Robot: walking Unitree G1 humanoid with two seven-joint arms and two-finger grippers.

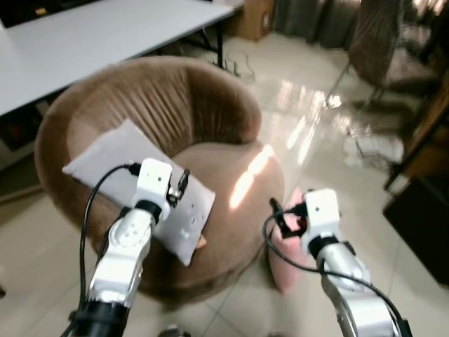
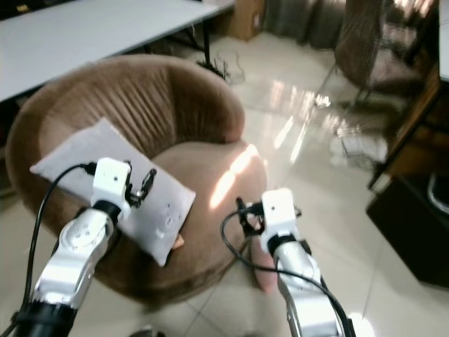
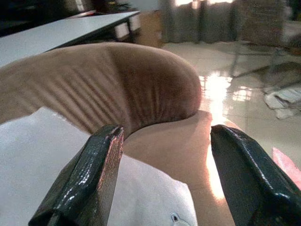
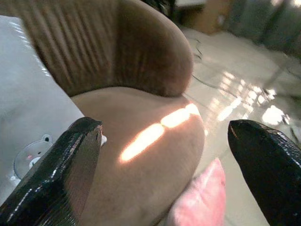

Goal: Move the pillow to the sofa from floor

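A pink pillow (image 1: 284,263) lies on the tiled floor, leaning against the right side of the round brown sofa (image 1: 210,98). A white pillow (image 1: 112,165) with a small print rests on the sofa's seat, against its left backrest. My left gripper (image 1: 179,188) hovers over the white pillow's near end, and the left wrist view shows its fingers (image 3: 94,174) open with nothing between them. My right gripper (image 1: 289,219) is held high, short of the pink pillow (image 4: 202,197), its fingers (image 4: 66,169) wide open and empty.
A long white table (image 1: 84,35) stands behind the sofa, with a cardboard box (image 1: 252,17) past its end. A wicker chair (image 1: 386,49) is at the back right and a dark cabinet (image 1: 421,217) at the right edge. Glossy floor (image 1: 323,140) stretches right of the sofa.
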